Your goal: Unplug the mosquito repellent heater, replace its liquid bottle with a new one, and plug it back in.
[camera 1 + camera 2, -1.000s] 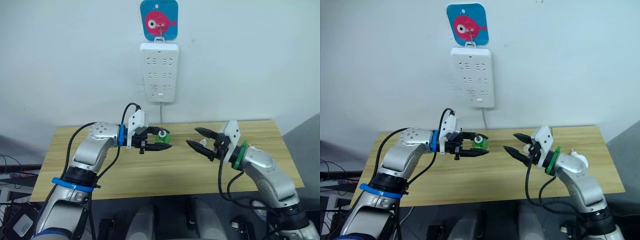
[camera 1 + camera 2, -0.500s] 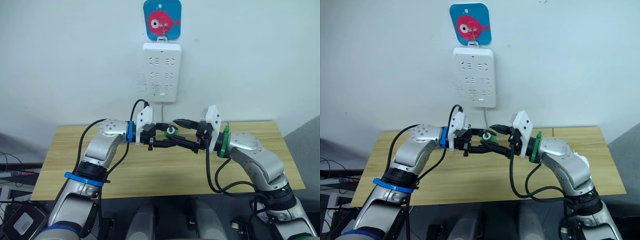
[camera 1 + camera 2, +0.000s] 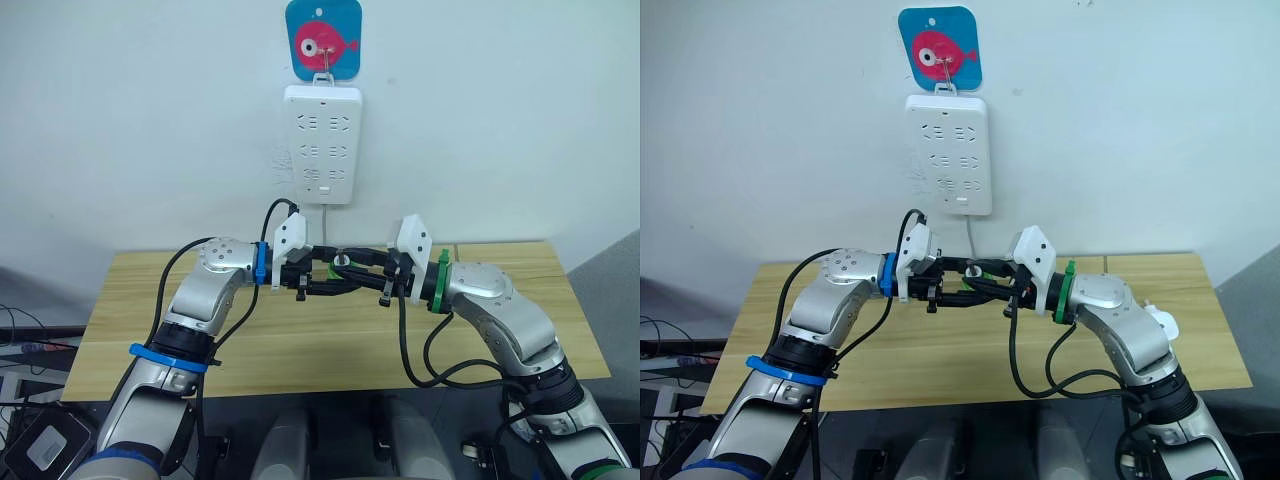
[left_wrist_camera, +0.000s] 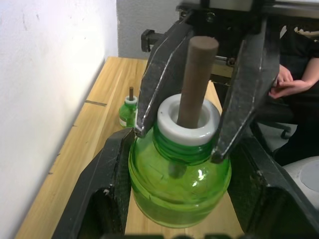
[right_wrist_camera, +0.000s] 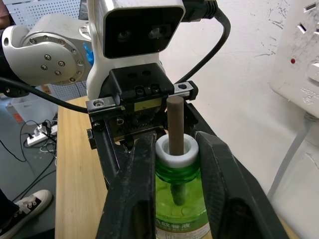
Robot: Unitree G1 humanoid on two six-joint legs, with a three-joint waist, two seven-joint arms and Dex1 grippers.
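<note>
Held in the air above the middle of the long light wooden table (image 3: pixel 130 310): a translucent green plastic bottle (image 4: pixel 179 184) with a white collar (image 4: pixel 167 118) and a brown wick rod (image 4: pixel 197 79) standing out of it.

Gripped from both sides at once. On the left, the left gripper (image 3: pixel 338 277), narrowed onto the bottle's rounded green body, one black finger (image 4: pixel 102 191) against each flank. On the right, the right gripper (image 3: pixel 352 268), closed to a narrow gap on the same bottle higher up, fingertips (image 4: pixel 149 94) pressing the threaded neck just under the white collar, the wick rising between them.

Standing upright on the table near the wall, beyond the held one: a second small green bottle (image 4: pixel 128 110) with its own white collar and wick, well apart from both grippers.

Lying on the table at the right, just behind the right forearm: the small white rounded mosquito repellent heater (image 3: pixel 1157 322), untouched and unplugged.

Hanging on the wall above the table's far edge: a long white multi-socket power strip (image 3: pixel 320 143) under a blue card with a pink fish (image 3: pixel 321 38), cord dropping behind the grippers.

Past the table's end, in the left wrist view: a person's hand (image 4: pixel 286 84).
</note>
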